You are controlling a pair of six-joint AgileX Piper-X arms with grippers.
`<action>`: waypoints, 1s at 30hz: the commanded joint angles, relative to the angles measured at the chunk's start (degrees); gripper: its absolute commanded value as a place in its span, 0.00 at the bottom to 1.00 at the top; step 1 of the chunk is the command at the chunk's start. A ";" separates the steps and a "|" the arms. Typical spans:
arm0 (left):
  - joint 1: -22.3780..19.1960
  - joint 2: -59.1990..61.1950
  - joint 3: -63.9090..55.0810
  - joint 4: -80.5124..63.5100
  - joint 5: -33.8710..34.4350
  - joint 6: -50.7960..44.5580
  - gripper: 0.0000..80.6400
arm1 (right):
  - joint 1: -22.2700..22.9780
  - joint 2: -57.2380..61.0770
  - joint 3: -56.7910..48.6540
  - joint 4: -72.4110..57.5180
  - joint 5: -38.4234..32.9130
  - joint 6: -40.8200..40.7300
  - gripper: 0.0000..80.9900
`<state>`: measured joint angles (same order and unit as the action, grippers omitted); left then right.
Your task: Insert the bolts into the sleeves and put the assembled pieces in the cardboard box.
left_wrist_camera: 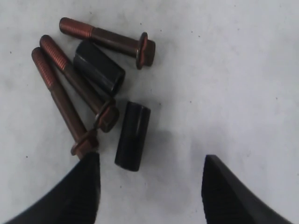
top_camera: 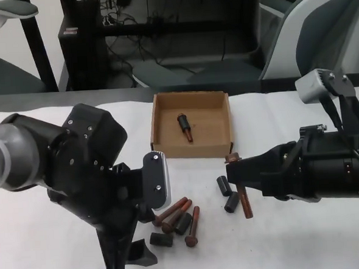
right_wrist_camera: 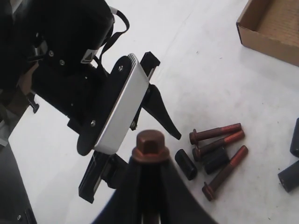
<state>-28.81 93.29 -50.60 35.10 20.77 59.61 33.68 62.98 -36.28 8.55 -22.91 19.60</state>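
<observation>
White table. Cardboard box upper centre of high view, one assembled piece inside. Left end effector spread, low over the pile at lower centre: loose bolts and sleeves mixed together. Right end effector pinching a bolt at the head, shank hanging down, centre right.

Risks:
- Closing left on the lying sleeve may snag the bolt head just beside one finger.
- The sleeve may roll out of the grip.
- The held bolt may tilt in the pinch and miss the bore.
</observation>
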 commanded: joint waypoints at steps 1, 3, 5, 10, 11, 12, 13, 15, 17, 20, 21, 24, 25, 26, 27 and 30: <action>-1.11 -0.05 -0.69 0.79 2.17 0.89 0.72 | 0.10 -0.84 0.16 -0.43 -0.62 -0.63 0.01; -1.98 -0.05 -0.69 0.27 2.84 0.89 0.70 | 0.10 -0.84 0.16 -0.43 -0.62 -0.63 0.01; -2.86 0.11 -0.69 -0.39 2.76 0.89 0.69 | 0.10 -0.84 0.16 -0.43 -0.62 -0.63 0.01; -3.49 1.79 -0.69 -1.23 2.16 0.89 0.69 | 0.10 -0.84 0.16 -0.43 -0.62 -0.63 0.01; -3.49 2.09 -0.69 -1.08 1.26 0.89 0.69 | 0.10 -0.84 0.16 -0.43 -0.62 -0.63 0.01; -3.49 2.25 -0.69 -0.79 0.66 0.89 0.69 | 0.10 -0.84 0.16 -0.43 -0.62 -0.63 0.01; -3.49 2.38 -0.69 -0.78 0.06 0.89 0.69 | 0.10 -0.84 0.16 -0.43 -0.62 -0.63 0.01; -3.49 2.46 -0.69 -0.92 -0.13 0.89 0.69 | 0.10 -0.84 0.16 -0.43 -0.62 -0.63 0.01; -3.49 2.46 -0.69 -1.21 -0.13 0.89 0.69 | 0.10 -0.84 0.16 -0.43 -0.62 -0.63 0.01; -3.37 2.46 -0.69 -1.47 -0.13 1.12 0.69 | 0.10 -0.84 0.16 -0.43 -0.62 -0.63 0.01; -3.29 2.46 -0.69 -1.47 -0.13 1.37 0.69 | 0.10 -0.84 0.16 -0.43 -0.62 -0.63 0.01; -3.33 2.46 -0.69 -1.90 -0.13 1.38 0.69 | 0.10 -0.84 0.16 -0.43 -0.62 -0.63 0.01; -3.33 2.46 -0.69 -2.34 -0.13 1.51 0.69 | 0.10 -0.84 0.16 -0.53 -0.62 -0.63 0.01; -3.33 2.46 -0.69 -2.88 -0.13 1.51 0.69 | 0.10 -0.84 0.16 -0.57 -0.62 -0.63 0.01; -3.33 2.46 -0.69 -3.37 -0.13 1.51 0.69 | 0.10 -0.84 0.16 -0.68 -0.62 -0.63 0.01; -3.33 2.88 -0.69 -4.01 -0.27 1.51 0.69 | 0.10 -0.84 0.16 -0.68 -1.05 -0.63 0.01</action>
<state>-32.08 95.79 -50.81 31.86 20.73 60.64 33.68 62.98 -36.28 8.55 -23.08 19.46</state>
